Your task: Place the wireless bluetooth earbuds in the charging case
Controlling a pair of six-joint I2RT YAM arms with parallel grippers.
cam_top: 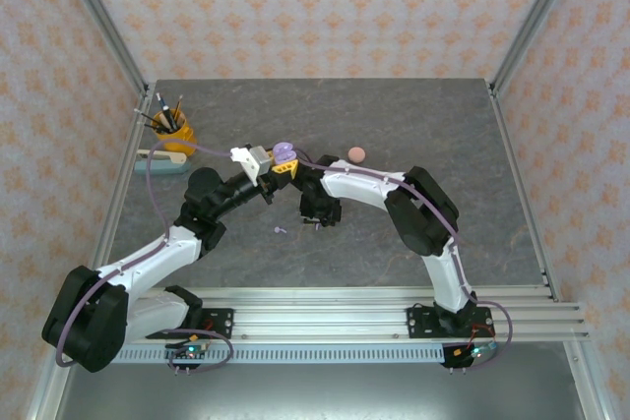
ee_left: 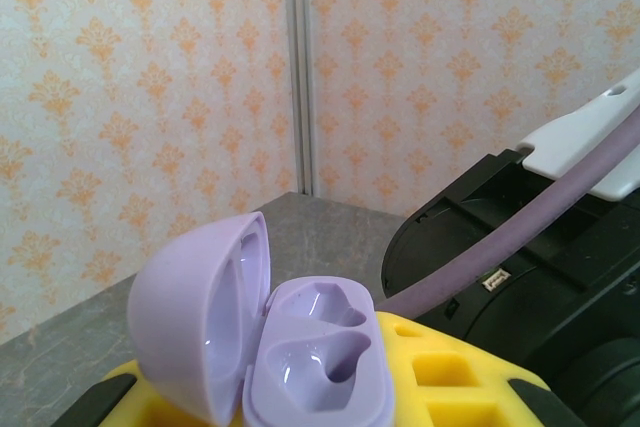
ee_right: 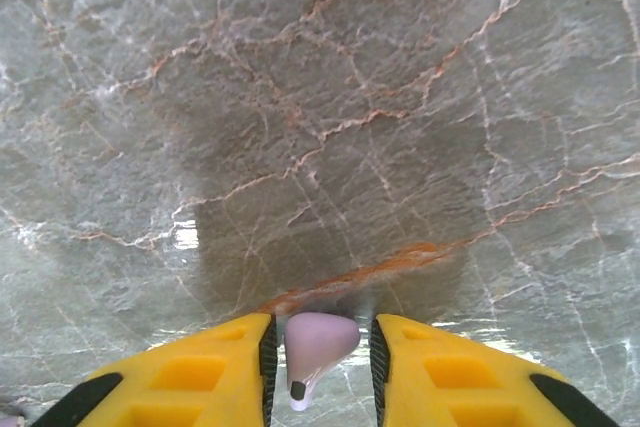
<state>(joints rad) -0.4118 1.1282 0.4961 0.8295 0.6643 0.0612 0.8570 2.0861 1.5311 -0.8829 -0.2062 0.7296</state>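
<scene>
My left tool (cam_top: 282, 166) is clamped on the open charging case (ee_left: 310, 347). It lies just left of my right tool (ee_right: 322, 352), whose narrowed jaws flank a lilac earbud (ee_right: 318, 337); I can't tell if they grip.

You have the lilac charging case (ee_left: 300, 357) low in the left wrist view, with its lid swung open to the left and both wells empty. One lilac earbud (ee_right: 318, 342) stands between the right jaws at bottom centre. A second lilac earbud (cam_top: 281, 231) lies on the counter (cam_top: 443, 125).

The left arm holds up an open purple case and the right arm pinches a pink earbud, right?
Not quite: the earbud between the right gripper's fingers is lilac, not pink, as the right wrist view shows. The left gripper does hold the open purple case.
</scene>
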